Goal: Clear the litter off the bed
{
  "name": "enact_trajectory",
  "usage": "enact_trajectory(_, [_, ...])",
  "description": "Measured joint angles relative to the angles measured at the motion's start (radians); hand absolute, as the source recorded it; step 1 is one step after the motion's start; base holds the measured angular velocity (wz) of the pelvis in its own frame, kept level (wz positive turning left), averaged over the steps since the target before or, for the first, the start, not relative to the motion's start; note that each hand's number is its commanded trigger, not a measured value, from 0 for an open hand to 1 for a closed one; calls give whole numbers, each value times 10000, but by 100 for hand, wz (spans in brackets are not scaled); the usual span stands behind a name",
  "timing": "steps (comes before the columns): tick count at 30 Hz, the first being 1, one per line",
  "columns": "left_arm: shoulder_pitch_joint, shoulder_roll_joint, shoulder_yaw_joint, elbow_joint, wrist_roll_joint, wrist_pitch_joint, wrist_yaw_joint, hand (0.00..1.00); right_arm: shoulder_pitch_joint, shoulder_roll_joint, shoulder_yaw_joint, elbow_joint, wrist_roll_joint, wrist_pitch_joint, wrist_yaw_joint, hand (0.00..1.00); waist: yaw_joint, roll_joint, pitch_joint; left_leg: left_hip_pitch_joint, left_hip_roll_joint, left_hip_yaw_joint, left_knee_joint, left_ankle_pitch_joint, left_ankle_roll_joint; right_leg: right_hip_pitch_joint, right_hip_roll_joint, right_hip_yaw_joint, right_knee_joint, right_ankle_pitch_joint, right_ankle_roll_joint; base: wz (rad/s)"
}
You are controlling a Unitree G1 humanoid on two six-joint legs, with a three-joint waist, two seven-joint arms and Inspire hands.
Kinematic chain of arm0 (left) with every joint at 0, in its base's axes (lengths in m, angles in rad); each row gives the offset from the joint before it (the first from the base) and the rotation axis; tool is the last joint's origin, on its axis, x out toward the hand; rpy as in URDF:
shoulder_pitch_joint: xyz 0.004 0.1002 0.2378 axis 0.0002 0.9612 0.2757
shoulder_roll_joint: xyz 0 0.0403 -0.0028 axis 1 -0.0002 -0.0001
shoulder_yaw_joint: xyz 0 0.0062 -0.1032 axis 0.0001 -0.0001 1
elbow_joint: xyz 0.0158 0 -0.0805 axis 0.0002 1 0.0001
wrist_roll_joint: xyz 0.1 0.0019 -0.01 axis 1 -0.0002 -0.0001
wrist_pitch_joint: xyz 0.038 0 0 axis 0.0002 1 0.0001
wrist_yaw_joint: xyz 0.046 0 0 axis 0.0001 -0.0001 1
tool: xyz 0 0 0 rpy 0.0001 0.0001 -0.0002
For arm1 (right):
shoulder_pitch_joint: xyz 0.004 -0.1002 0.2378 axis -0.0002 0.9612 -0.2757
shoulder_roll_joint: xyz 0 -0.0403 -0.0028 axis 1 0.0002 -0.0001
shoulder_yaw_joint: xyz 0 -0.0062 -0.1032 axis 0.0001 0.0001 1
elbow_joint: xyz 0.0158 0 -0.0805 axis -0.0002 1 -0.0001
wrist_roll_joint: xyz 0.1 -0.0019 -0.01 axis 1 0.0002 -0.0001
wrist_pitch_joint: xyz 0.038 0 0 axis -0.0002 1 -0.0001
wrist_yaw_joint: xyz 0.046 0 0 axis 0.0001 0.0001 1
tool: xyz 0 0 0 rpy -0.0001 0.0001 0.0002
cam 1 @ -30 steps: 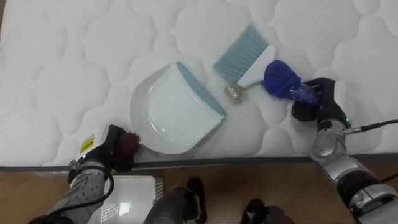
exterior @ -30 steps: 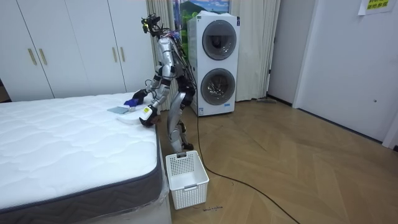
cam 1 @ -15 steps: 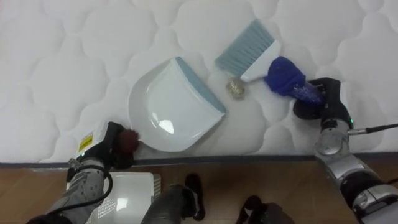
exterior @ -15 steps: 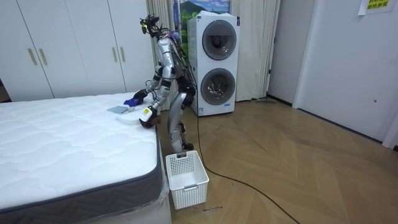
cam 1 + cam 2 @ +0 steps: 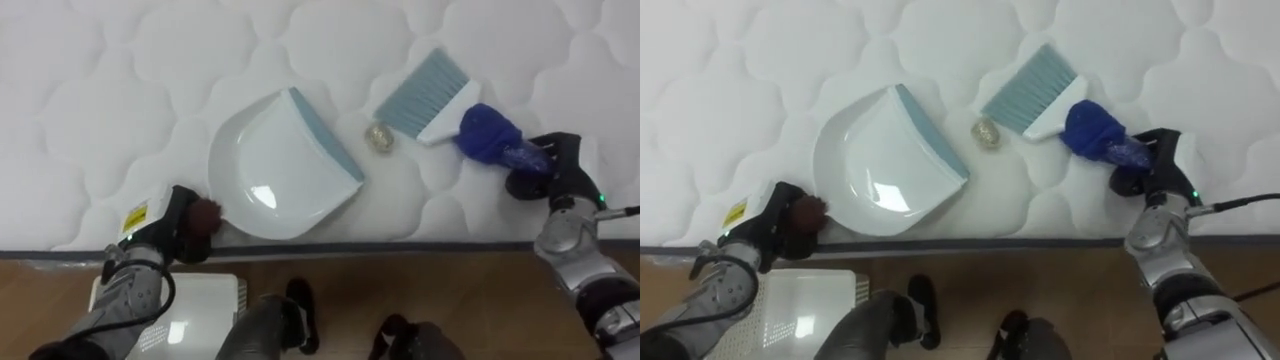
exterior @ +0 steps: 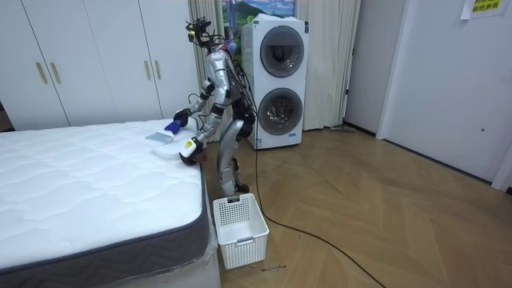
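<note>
Quilted white mattress [image 5: 100, 100] is filling my view. I'm clamping my left hand [image 5: 165, 235] on the dustpan [image 5: 275, 170] handle and my right hand [image 5: 550, 175] on the brush [image 5: 450, 105]. One crumpled scrap [image 5: 379, 138] is sitting between them, not yet swept in.

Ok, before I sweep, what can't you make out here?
Small crumpled golden ball: too small in the eye views to tell its material.
Blue-handled brush with pale bristles: handle's end hidden inside the right hand.
White plastic dustpan: handle mostly covered by the left hand.
White slatted basket: cut off by left eye view's lower edge.
</note>
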Motion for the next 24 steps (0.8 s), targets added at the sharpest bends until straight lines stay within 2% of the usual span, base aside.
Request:
enact_trajectory(5, [48, 502, -140, -59, 185, -29, -3, 100, -241, -249, 124, -122, -796, 424, -218, 100, -10, -192, -32, 4, 166, 50, 9, 19, -34, 8, 158, 12, -114, 114, -111, -11])
enact_trajectory(10, [119, 688, -91, -374, 632, 44, -29, 100, -416, -1050, 149, -361, -2759, 656, -412, 100, 33, -392, -42, 42, 198, 62, -27, 60, -55, 8, 163, -3, -128, 139, -150, -1])
enact_trajectory(12, [123, 822, -91, -383, 793, 44, -39, 100, -484, -1136, 156, -420, -3460, 768, -426, 100, 5, -511, -46, 75, 199, 73, -68, 77, -81, 28, 187, 11, -152, 146, -163, -3])
enact_trajectory(15, [122, 1014, -98, -412, 821, 42, -97, 100, -648, -1225, 231, -417, -4603, 927, -528, 100, 12, -615, -35, 80, 341, 69, -50, 81, -99, 95, 333, -6, -308, 227, -216, -7])
enact_trajectory(20, [191, 1365, -73, -648, 1013, 39, -309, 100, -1054, -1270, 373, -510, -6583, 1226, -591, 100, 12, -805, -17, 116, 439, 62, -9, 68, -142, 159, 356, -48, -369, 263, -267, -5])
enact_trajectory(24, [168, 1502, -53, -778, 1472, 26, -367, 100, -1318, -1670, 1030, -1039, -8266, 1584, -564, 100, 76, -954, -12, 116, 460, 37, 19, 66, -143, 207, 369, -98, -417, 276, -280, 0])
